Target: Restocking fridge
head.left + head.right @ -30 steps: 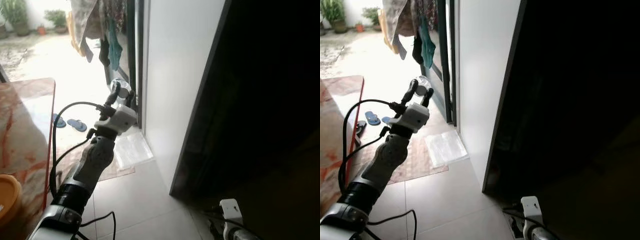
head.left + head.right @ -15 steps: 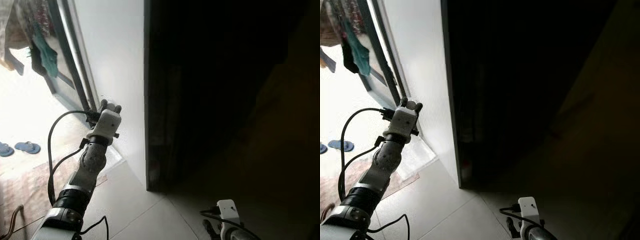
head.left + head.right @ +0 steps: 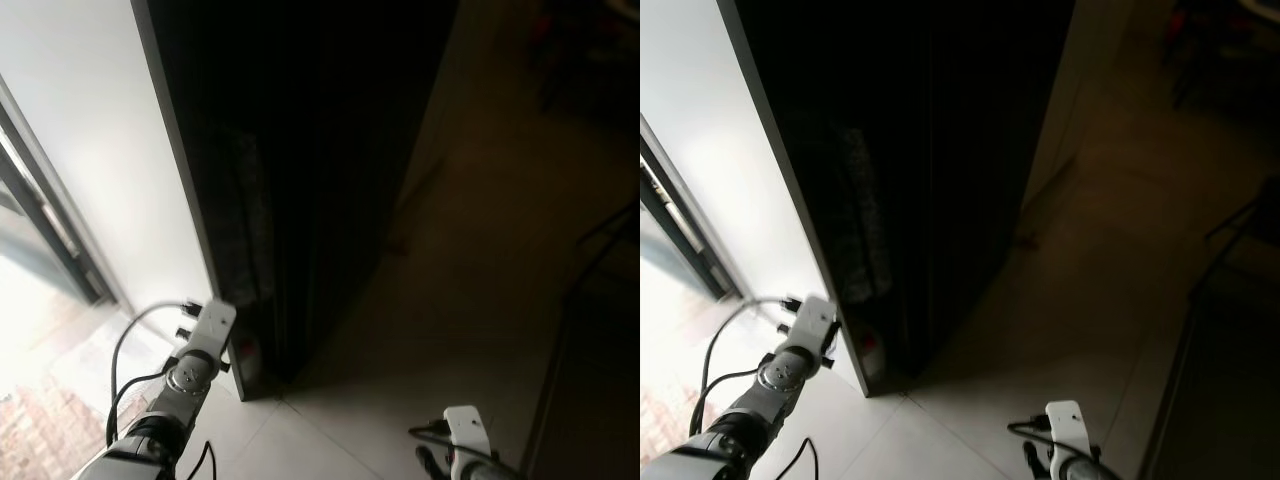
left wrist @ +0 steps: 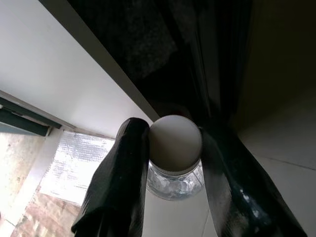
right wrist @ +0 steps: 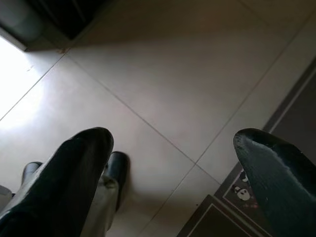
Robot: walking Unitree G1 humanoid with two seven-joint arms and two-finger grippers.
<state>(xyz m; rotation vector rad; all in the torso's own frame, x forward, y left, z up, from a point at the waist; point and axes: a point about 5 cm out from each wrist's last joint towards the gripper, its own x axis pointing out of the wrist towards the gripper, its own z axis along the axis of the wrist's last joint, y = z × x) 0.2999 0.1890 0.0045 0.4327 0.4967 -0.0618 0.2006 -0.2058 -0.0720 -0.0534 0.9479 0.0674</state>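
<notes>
Left gripper (image 4: 170, 163): lowered near the base of the dark cabinet; in the left wrist view its two black fingers (image 4: 121, 182) press against either side of a clear jar.
Jar (image 4: 175, 153): a see-through jar with a white ribbed screw lid, seen lid-on in the left wrist view, held between the left fingers. No label or writing can be made out on it.
Left arm (image 3: 190, 375): in the head views the silver forearm and white wrist block reach toward the lower corner of the dark cabinet; from there the wrist block hides the jar and fingers.
Dark cabinet (image 3: 300, 180): a tall black body, probably the fridge, standing on the floor against a white wall (image 3: 90, 170). A small reddish mark sits near its lower front corner; too blurred to read.
Right gripper (image 5: 173, 163): hanging low over the floor, fingers spread wide apart with nothing between them.
Right arm (image 3: 1065, 445): its white wrist block shows at the bottom edge of the head views.
Floor (image 5: 163, 84): pale square tiles with thin grout lines.
Mat (image 5: 247, 197): dark, at the edge of the tiles, with small panda-like figures printed on it.
Silvery sheet (image 4: 74, 168): lies on the floor by the wall in the left wrist view.
</notes>
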